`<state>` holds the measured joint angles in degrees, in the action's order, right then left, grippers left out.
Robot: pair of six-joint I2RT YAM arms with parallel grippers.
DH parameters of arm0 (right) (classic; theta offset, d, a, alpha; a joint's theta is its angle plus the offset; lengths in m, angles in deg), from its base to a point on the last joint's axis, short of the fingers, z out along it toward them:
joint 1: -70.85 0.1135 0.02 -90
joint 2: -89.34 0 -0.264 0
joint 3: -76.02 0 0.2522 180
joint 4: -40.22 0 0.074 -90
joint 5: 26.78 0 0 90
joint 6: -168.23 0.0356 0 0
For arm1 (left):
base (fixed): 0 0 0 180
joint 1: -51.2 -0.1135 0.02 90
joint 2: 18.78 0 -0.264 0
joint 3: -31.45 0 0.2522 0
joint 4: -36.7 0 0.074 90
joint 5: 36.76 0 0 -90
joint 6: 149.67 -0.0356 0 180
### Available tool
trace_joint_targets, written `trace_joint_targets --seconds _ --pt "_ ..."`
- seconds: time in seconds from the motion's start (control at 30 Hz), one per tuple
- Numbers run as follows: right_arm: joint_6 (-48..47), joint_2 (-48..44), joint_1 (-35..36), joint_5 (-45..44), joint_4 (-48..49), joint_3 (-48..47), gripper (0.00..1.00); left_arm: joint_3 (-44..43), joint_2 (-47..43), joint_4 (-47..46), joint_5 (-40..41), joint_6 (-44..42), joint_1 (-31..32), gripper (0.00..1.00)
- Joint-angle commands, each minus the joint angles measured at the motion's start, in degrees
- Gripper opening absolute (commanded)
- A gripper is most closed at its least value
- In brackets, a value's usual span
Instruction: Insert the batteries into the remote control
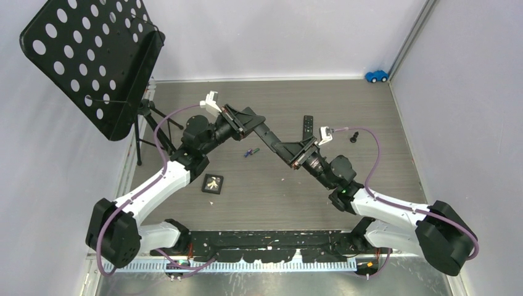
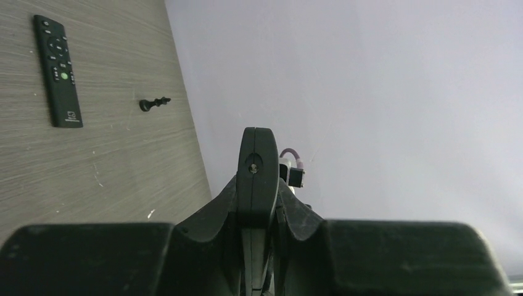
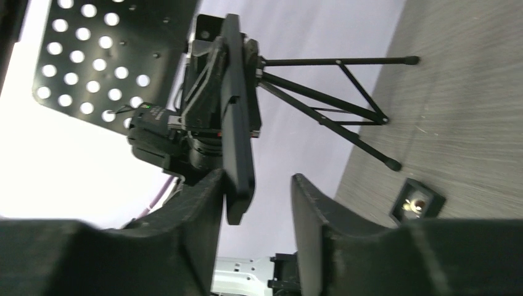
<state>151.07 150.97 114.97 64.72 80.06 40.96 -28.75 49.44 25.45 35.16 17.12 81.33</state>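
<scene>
Above table [image 1: 382,179] | left tool [image 2: 258,200] clamps remote [image 2: 258,163] | second remote [image 2: 57,71]: logo illegible

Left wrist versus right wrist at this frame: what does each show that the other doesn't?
Only left wrist: a second remote lying flat, with a small black peg-like piece beside it. Only right wrist: the perforated music stand, its tripod legs, and a small black square tile. Both: the wood-grain table and the held remote, clamped by the left fingers.

Parted right gripper [image 3: 256,185], black remote [image 3: 237,123] end between its jaws, perforated stand [image 3: 80,55], tripod legs [image 3: 339,61] behind
</scene>
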Motion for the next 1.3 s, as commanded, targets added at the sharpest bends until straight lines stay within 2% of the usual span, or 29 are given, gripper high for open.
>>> trace_joint_targets --seconds 0.0,0.1,0.17,0.23,0.3,0.37,0.5,0.6,0.7,0.77,0.83,1.0,1.07,1.13,1.27 --pt "-0.86 -1.18 -0.3 -1.23 -11.7 -1.94 0.52 -3.45 0.7 -8.88 1.2 -0.2 -0.77 0.0" --pt "-0.52 -2.58 -0.39 -3.04 -14.74 -3.16 0.55 -3.4 2.04 -8.49 0.36 -2.19 -0.77 0.0" --pt "-0.16 -3.62 -0.52 -3.14 -16.66 -3.86 0.53 -3.28 2.56 -8.04 0.46 -3.45 -0.77 0.0" --pt "0.25 -5.13 -0.68 -3.56 -21.08 -5.3 0.48 -3.14 2.87 -7.52 0.8 -4.98 -0.77 0.0" --pt "1.77 -6.5 -0.86 -5.04 -31.85 -8.5 0.38 -3.28 3.07 -7.1 0.77 -6.43 -0.77 0.0" --pt "3.56 -7.3 -0.92 -6.86 -40.38 -11.07 0.33 -3.52 3.4 -6.89 0.46 -7.78 -0.77 0.0" --pt "5.43 -6.83 -1.13 -6.18 -47.31 -13.81 0.27 -3.97 3.8 -5.88 -0.04 -10.76 -0.78 0.0" --pt "6.54 -5.69 -1.14 -5.1 -48.65 -14.76 0.26 -4.17 3.98 -4.96 -0.02 -12.51 -0.78 0.0" --pt "7.04 -4.76 -1.14 -4.23 -48.68 -15.28 0.41 -4.19 4.26 -4.6 -0.19 -13.53 -0.77 0.0" --pt "7.21 -4.27 -1.14 -3.9 -48.42 -15.5 0.45 -4.11 4.27 -4.67 -0.32 -13.84 -0.77 0.0" --pt "7.36 -3.87 -1.27 -3.69 -48.42 -15.67 0.44 -4.1 4.21 -4.57 -0.38 -14.26 -0.77 0.0" --pt "8.0 -3.38 -1.47 -3.11 -46.69 -15.13 0.27 -3.94 4.14 -3.81 -0.28 -15.04 -0.77 0.0" --pt "8.11 -3.35 -1.56 -3.1 -45.85 -14.95 0.24 -3.85 4.19 -3.58 -0.39 -15.11 -0.77 0.0" --pt "8.12 -3.42 -1.67 -2.99 -44.18 -14.38 0.24 -3.84 4.36 -3.46 -0.77 -14.74 -0.77 0.0" --pt "7.28 -3.18 -1.99 -3.09 -43.46 -14.47 0.38 -3.77 4.6 -3.28 -1.17 -14.45 -0.77 0.0"
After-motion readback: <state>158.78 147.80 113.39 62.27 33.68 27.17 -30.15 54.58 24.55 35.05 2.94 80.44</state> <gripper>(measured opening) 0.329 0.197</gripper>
